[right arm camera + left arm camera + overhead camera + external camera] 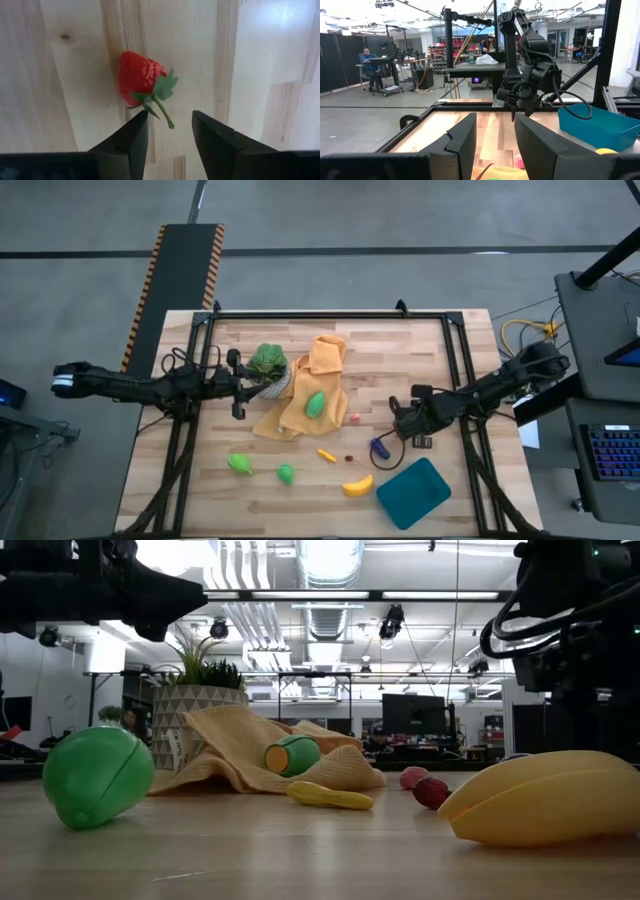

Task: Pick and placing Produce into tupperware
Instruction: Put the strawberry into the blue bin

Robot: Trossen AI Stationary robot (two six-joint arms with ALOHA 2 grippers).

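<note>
Overhead, right gripper (170, 132) above strawberry (141, 79), jaws apart, left gripper (495, 145) jaws apart.

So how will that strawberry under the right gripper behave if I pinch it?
The strawberry is rounded and glossy, so it may squirt sideways or roll. It looks like light plastic. Its thin stem, nearest the open right gripper, seems too slight to pinch.

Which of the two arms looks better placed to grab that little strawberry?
The right. Its pincer hangs open just over the strawberry, beside the tupperware. The left pincer waits by the potted plant, farther off.
</note>
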